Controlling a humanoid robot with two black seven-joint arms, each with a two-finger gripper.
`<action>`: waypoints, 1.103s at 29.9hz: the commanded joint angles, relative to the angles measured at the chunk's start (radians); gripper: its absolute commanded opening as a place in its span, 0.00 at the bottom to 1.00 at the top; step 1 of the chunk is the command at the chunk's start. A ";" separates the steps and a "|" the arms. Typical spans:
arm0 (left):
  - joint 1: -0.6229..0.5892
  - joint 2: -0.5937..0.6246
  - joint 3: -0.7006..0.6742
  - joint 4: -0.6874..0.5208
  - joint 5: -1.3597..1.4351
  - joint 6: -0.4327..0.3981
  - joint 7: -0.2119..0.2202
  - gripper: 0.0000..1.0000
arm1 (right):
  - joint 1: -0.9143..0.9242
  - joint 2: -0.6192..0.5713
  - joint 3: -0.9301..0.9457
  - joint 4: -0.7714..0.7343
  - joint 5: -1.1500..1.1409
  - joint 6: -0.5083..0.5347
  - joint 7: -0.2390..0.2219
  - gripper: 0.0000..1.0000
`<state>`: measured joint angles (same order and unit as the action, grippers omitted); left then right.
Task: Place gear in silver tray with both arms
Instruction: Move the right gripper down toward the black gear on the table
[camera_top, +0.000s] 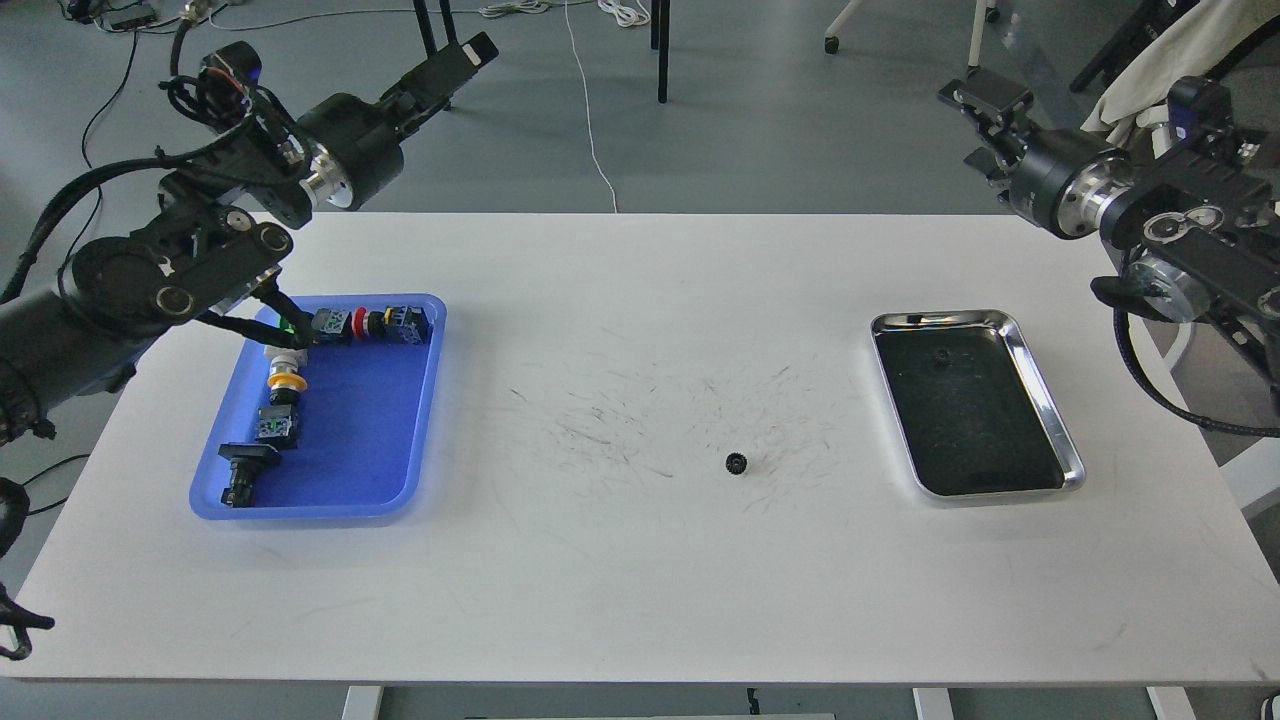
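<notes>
The white desk (620, 570) carries everything, and the silver tray (1045, 400) on its right part serves as the landmark. Well to the tray's left, past the desk's middle, sits the blue plastic tray (370, 440) with several push-button switches (370, 325) in it.

Both arms are raised above the far edge of the desk, well apart from anything on it. The left arm's gripper (462, 55) hangs beyond the far corner above the blue tray, a long way left of the silver tray. The right arm's gripper (985, 100) hangs beyond the silver tray's far end, roughly in line with it. How wide either set of jaws stands I cannot tell, since both are dark and seen at an angle; neither appears to hold anything.

The small black gear (736, 462) lies flat on the scuffed desk, to the silver tray's left and level with its near half, clear of the rim. It is round, so no long axis governs the grasp. By my judgement the right gripper is the nearer, and must come down and toward the near edge, somewhat leftward. A tiny dark speck (941, 356) rests on the tray's floor near its far end; what it is I cannot tell.
</notes>
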<state>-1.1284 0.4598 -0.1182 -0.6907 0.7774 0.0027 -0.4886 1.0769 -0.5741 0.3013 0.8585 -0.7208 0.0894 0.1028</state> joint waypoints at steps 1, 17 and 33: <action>0.024 0.054 -0.001 0.019 -0.041 -0.007 0.000 0.98 | 0.052 -0.010 -0.051 0.066 -0.083 0.000 -0.018 0.90; 0.118 0.118 -0.023 0.293 -0.424 -0.329 0.000 0.98 | 0.416 0.075 -0.563 0.183 -0.144 0.102 -0.014 0.95; 0.237 0.229 -0.158 0.312 -0.635 -0.491 0.000 0.98 | 0.462 0.252 -0.645 0.201 -0.675 0.257 0.133 0.93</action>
<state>-0.9087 0.6849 -0.2561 -0.3786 0.1541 -0.4886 -0.4887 1.5409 -0.3613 -0.3247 1.0583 -1.3550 0.3314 0.2332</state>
